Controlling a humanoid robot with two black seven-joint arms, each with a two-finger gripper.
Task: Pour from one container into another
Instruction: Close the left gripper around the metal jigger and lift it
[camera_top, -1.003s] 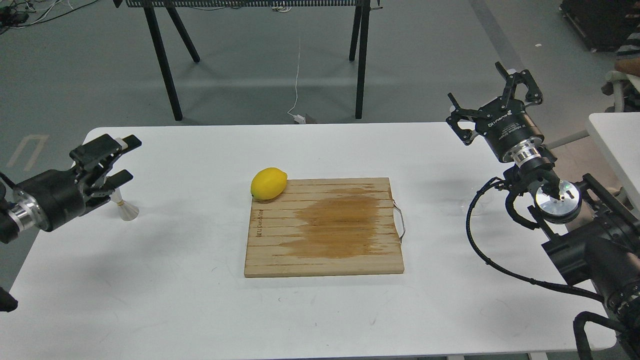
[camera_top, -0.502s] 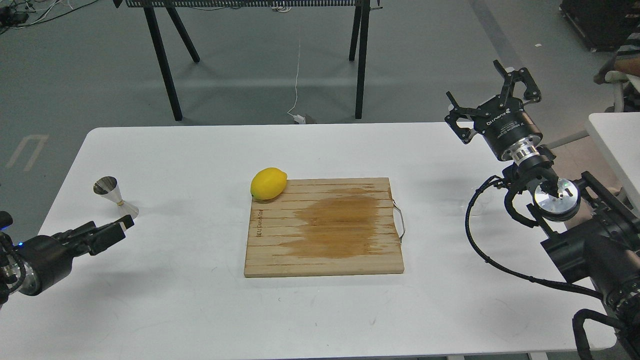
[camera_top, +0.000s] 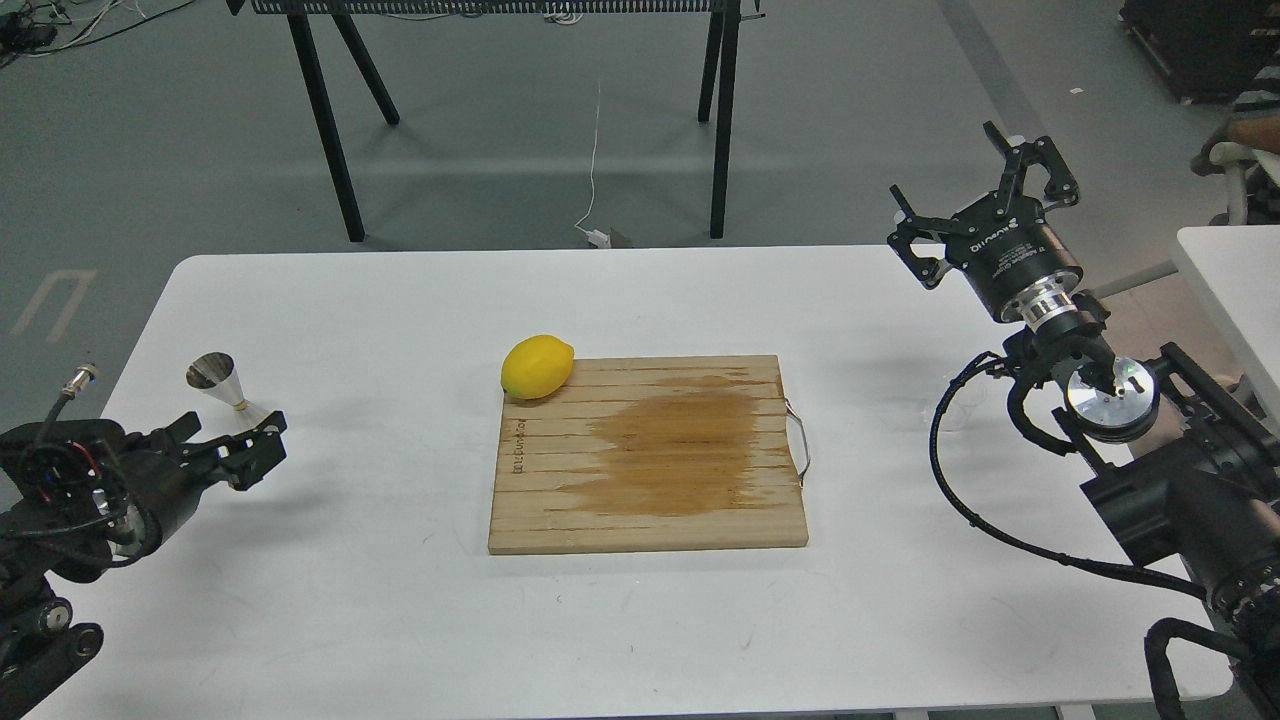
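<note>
The shiny steel jigger (camera_top: 222, 385) stands upright on the white table (camera_top: 640, 620) near its left edge. My left gripper (camera_top: 262, 447) hovers just in front and to the right of the jigger, apart from it, open and holding nothing. Over the table's far right corner my right gripper (camera_top: 950, 170) is raised, fingers spread open and empty. The clear glass cup shows faintly on the right of the table, by my right arm's cable.
A wooden cutting board (camera_top: 648, 455) with a damp stain lies at the table's middle. A yellow lemon (camera_top: 537, 366) rests at its far left corner. Black trestle legs (camera_top: 330, 120) stand on the floor beyond the table.
My left gripper has left the jigger, dropped toward me and turned, now sitting low beside it. The jigger is uncovered and stands alone. The right arm has barely shifted.
</note>
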